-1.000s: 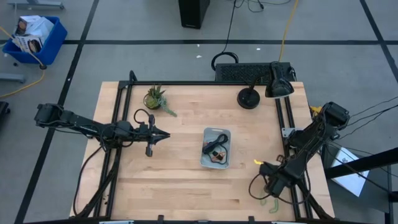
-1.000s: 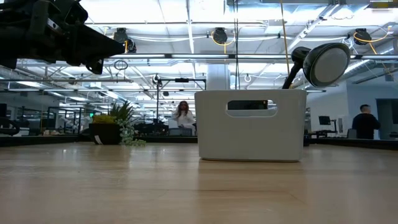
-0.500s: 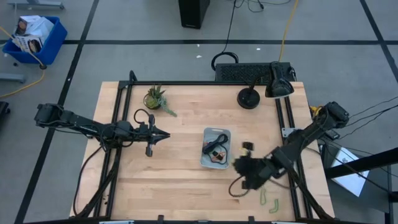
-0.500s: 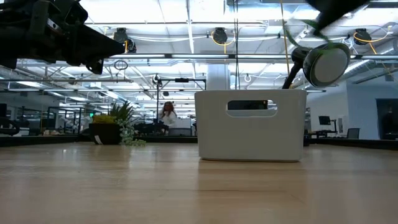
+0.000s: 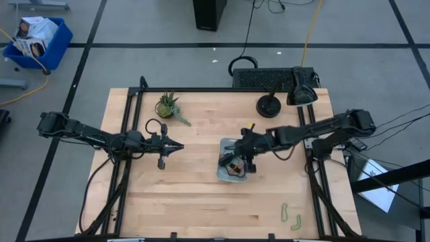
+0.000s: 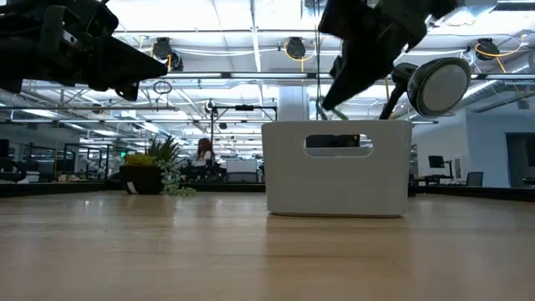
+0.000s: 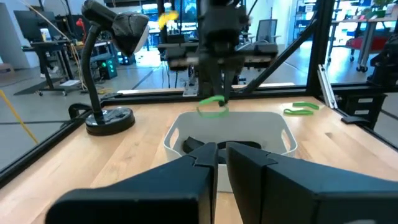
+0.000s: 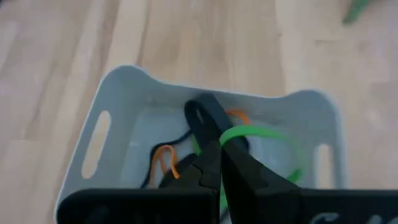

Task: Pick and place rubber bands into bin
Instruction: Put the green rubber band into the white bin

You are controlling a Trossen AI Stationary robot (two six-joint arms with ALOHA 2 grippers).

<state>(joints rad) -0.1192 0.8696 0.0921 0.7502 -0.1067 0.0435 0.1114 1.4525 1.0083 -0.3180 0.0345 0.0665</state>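
A green rubber band (image 8: 261, 144) is held clamped in the right hand (image 5: 243, 149) above the bin (image 5: 222, 171); the left hand (image 5: 176, 146), slightly open and empty, is parked apart.

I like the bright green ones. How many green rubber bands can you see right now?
3. One green band hangs from the right gripper over the bin. Two more lie on the table's near right corner. Others may be hidden inside the bin.
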